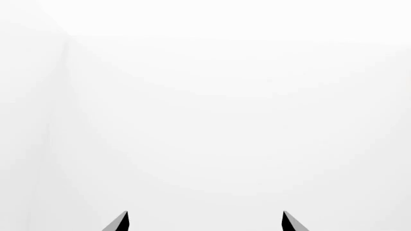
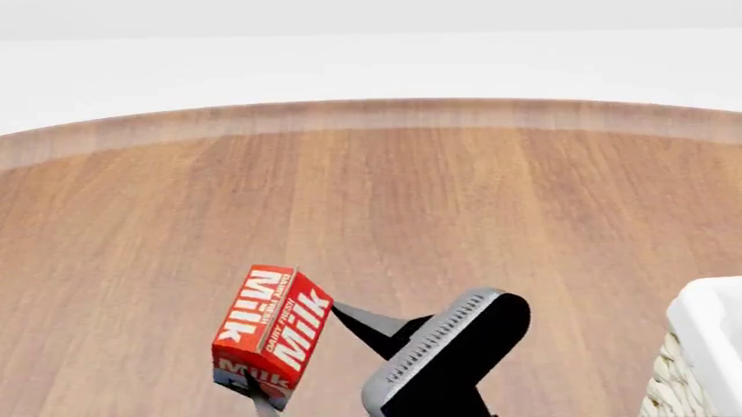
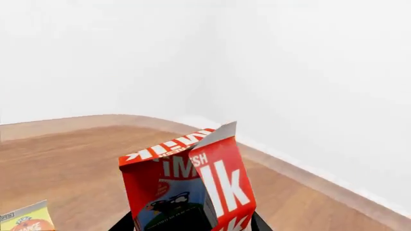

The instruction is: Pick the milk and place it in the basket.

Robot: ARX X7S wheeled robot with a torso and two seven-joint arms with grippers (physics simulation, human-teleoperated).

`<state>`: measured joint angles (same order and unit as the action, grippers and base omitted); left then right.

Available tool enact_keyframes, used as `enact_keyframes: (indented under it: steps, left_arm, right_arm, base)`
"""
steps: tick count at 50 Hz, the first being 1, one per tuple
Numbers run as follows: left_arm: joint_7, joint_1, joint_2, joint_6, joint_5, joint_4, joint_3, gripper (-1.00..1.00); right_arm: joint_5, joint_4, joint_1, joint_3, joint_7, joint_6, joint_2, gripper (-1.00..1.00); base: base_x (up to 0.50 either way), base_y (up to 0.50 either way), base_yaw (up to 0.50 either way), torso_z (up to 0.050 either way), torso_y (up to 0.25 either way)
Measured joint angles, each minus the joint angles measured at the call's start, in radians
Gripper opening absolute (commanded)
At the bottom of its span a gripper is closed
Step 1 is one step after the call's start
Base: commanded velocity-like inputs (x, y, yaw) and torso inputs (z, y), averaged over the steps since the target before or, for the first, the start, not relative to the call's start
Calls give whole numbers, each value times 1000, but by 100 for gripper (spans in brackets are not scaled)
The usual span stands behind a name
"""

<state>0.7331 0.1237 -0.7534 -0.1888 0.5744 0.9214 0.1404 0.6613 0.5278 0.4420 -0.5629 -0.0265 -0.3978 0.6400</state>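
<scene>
The small gable-top milk carton with a red top and white "Milk" lettering [image 2: 271,328] sits tilted in the right gripper [image 2: 290,369], whose dark fingers clamp it from either side above the round brown wooden table [image 2: 347,200]. It hangs well to the left of the large woven cream wicker basket with a white cloth liner [image 2: 705,347], only a corner of which shows, its inside out of sight. The right wrist view shows the milk's cow picture and, at the edge, a yellow-and-orange juice carton [image 3: 27,219]. The left gripper [image 1: 205,222] faces blank white, its two tips spread wide apart around nothing.
</scene>
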Motion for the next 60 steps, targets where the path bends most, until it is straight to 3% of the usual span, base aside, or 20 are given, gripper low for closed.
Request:
enact_keyframes:
  steps: [26, 39, 60]
  left_arm:
    - [1, 0, -1, 6, -4, -7, 7, 100]
    - [3, 3, -4, 6, -2, -7, 9, 100]
    - [10, 3, -10, 4, 1, -1, 10, 100]
  right_arm:
    - [201, 97, 15, 292, 302, -43, 72, -100]
    - [166, 111, 6, 352, 454, -80, 99, -100]
    - [139, 109, -7, 355, 535, -117, 109, -100]
  base:
    - [0, 0, 0, 0, 1]
    - [0, 0, 0, 0, 2]
    - [0, 0, 0, 1, 1]
